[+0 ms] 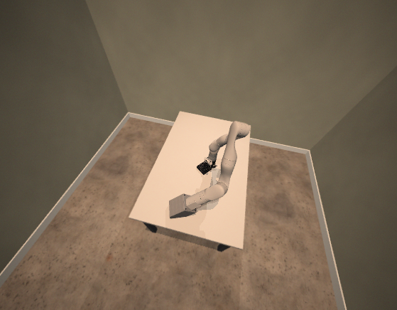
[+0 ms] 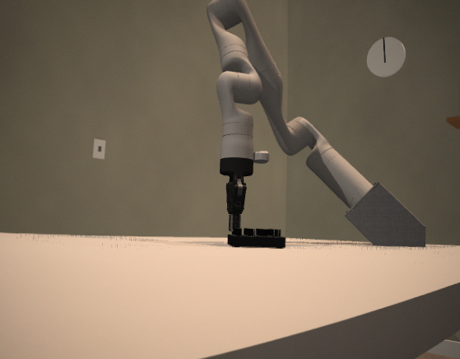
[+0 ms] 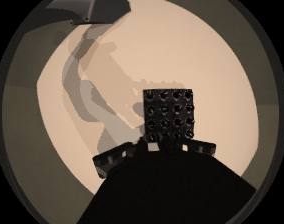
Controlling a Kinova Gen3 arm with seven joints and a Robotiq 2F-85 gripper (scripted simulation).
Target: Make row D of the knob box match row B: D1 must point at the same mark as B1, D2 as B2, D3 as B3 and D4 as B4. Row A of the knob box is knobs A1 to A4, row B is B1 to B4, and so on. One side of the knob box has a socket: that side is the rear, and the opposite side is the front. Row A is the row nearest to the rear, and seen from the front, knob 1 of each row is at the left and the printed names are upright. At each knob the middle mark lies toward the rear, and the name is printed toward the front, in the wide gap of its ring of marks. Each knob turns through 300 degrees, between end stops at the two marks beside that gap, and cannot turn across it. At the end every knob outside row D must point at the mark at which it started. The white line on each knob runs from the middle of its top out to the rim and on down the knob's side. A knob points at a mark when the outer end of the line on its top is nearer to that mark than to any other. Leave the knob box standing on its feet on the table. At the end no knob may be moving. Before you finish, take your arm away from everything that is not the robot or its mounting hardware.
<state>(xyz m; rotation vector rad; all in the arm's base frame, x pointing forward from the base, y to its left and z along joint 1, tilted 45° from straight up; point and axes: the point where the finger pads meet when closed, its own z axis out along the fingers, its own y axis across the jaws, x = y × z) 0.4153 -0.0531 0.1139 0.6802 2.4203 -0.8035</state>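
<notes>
The black knob box (image 1: 204,166) stands flat on the table near its middle. It also shows in the exterior view (image 2: 256,239) and in the wrist view (image 3: 167,115). My gripper (image 2: 234,226) points straight down over the box's left end as the exterior camera sees it, with its fingertips at about knob-top height. From above it (image 1: 211,164) sits at the box's right corner. The fingers stand narrowly apart and grip nothing. The knob under them is hidden, and the knob lines and printed names are too small to read. In the wrist view the gripper body hides the box's near edge.
The arm's grey base block (image 1: 181,206) stands on the table toward the front, and the arm arches over the right side of the box. The table edge (image 2: 361,325) runs across the foreground of the exterior view.
</notes>
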